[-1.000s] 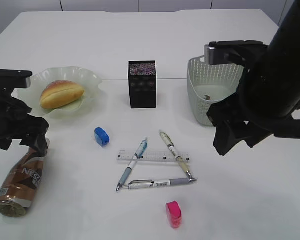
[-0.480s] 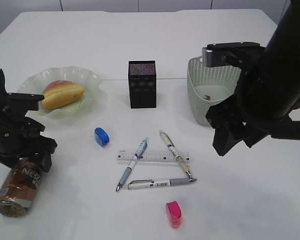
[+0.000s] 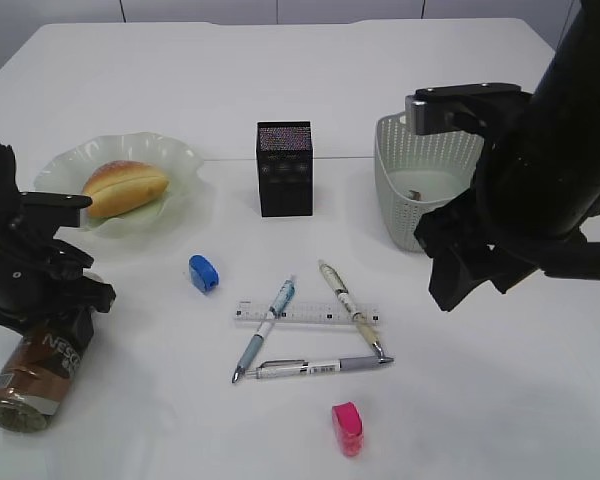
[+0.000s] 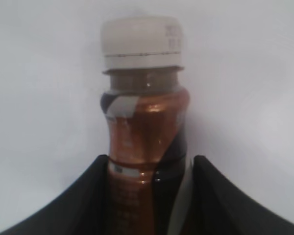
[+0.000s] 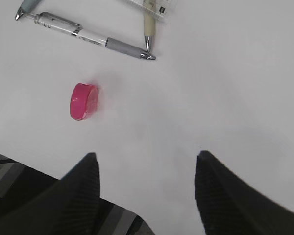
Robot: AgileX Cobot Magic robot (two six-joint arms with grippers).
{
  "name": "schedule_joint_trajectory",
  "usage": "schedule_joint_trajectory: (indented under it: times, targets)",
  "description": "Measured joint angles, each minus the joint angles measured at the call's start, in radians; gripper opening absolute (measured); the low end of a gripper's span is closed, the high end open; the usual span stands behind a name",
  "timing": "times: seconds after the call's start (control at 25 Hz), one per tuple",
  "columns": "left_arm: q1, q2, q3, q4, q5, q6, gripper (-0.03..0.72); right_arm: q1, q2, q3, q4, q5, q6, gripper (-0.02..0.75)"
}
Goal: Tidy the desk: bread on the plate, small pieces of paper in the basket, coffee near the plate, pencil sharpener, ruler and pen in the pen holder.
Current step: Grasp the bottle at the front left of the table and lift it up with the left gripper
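Note:
A brown coffee bottle [image 3: 35,375] with a white cap lies on its side at the front left. My left gripper [image 3: 50,310] is down over its neck end. In the left wrist view the jaws [image 4: 149,166] are closed on the bottle [image 4: 144,112], touching it on both sides. The bread [image 3: 123,187] lies on the pale green plate [image 3: 185,160]. A blue sharpener [image 3: 204,272], a pink sharpener [image 3: 347,428], a clear ruler [image 3: 310,313] and three pens [image 3: 265,328] lie mid-table. My right gripper [image 3: 470,285] is open and empty above the table [image 5: 144,161].
The black pen holder [image 3: 284,168] stands behind the pens. The white basket [image 3: 405,190] at the back right holds a small scrap, partly hidden by the right arm. The pink sharpener [image 5: 84,101] shows in the right wrist view, up and left of the jaws.
My left arm has come down and forward over the lying bottle, and its jaws have now closed on it. The bottle has shifted slightly. The right arm has barely moved.

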Motion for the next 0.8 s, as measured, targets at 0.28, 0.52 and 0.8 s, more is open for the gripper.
schedule_joint_trajectory:
  times: [0.28,0.52,0.8]
  targets:
    - [0.000,0.000,0.000,-0.001,0.000,0.000,0.359,0.000,0.000,0.000,-0.004,-0.003,0.000,0.452]
    - [-0.002,-0.011,0.012,-0.001,-0.026,0.000,0.358,0.000,0.000,0.000,-0.004,-0.003,0.000,0.452]
    - [-0.006,-0.272,0.291,0.003,-0.359,0.000,0.358,0.000,0.000,0.000,-0.006,-0.003,0.000,0.451]
